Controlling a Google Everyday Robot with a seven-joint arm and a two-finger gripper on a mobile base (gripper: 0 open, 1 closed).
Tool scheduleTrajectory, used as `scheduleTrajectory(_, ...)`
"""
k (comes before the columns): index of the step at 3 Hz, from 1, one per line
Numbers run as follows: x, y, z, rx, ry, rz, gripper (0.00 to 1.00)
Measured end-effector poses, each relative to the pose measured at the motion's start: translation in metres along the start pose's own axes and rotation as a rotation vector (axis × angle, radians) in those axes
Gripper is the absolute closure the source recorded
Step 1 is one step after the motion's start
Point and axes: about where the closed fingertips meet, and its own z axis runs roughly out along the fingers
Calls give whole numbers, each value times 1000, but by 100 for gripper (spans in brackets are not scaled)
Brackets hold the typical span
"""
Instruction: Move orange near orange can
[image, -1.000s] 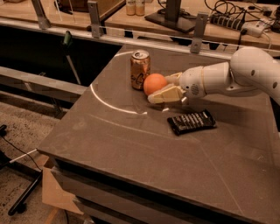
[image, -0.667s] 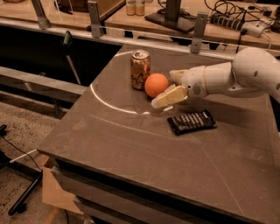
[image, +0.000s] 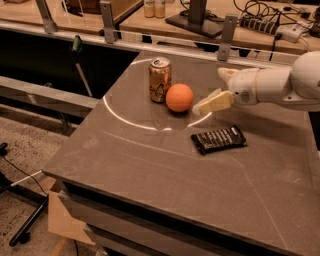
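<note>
- The tabletop (image: 125, 165) is a dark grey-brown slab, its near corner jutting toward the camera above a speckled floor
- A flat black snack bar wrapper (image: 218, 139) lies on the tabletop nearer the camera than everything else on it, with its long side running roughly left to right and its right end tipped slightly away
- A thin bright arc (image: 125, 120) curves across the tabletop, passing in front of the fruit and the can
- The orange (image: 179, 97) is a smooth, matte, evenly coloured ball resting on the tabletop near the middle of its far half; being round, it shows no long axis or facing that can be told
- The claw (image: 210, 91) hovers just to the right of the orange, with its cream fingers spread open and gripping nothing; the lower finger (image: 215, 103) points leftward at the fruit with its tip close by but apart from it
- The white arm (image: 280, 85) reaches in from the right edge, above the tabletop
- The orange can (image: 160, 80) stands upright just left of the orange and a little farther back, with its silver top up and its dark script facing the camera; the two look to be touching or nearly so
- Beyond the tabletop runs a metal rail, then a wooden bench carrying cables and a power strip (image: 292, 31)
</note>
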Motion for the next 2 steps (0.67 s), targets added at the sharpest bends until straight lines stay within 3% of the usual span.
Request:
scheduleTrajectory(1, -2, -42, -40, 144, 18, -41, 0)
scheduleTrajectory(2, -2, -46, -43, 155, 19, -43, 0)
